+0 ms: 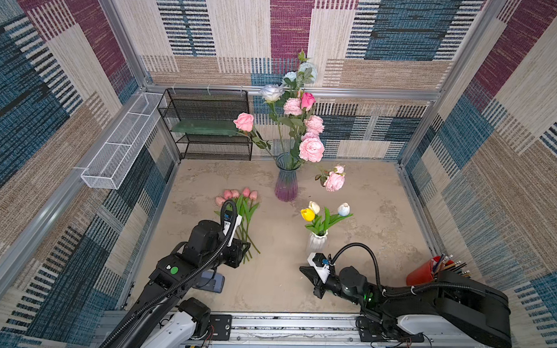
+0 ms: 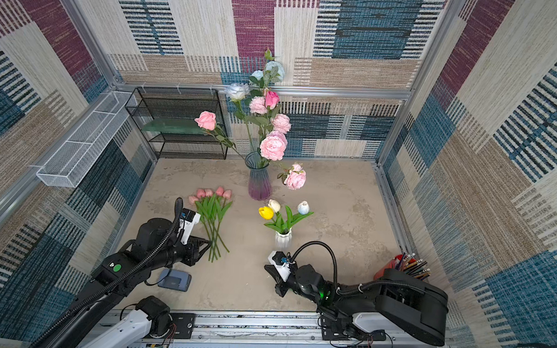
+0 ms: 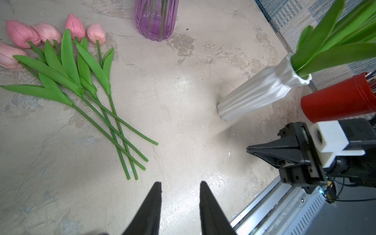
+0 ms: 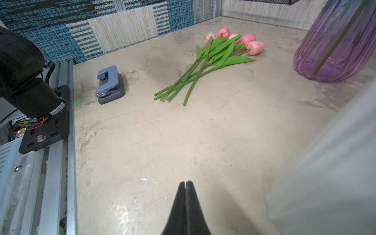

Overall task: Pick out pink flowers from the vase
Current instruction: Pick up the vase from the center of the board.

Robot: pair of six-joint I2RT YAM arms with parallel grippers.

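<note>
Beside pink tulips (image 3: 70, 67), left end effector (image 3: 180, 183), parted.

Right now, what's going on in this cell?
A two-arm robot is sorting pink flowers out of the vases. Five pink tulips lie bunched on the table. The white vase holds only yellow, white and pale blue tulips. The pink roses are not yet out: they stand in the purple glass vase with pale blue roses. The left gripper hangs open and empty near the tulip stem ends. The right gripper is shut and empty beside the white vase.
</note>
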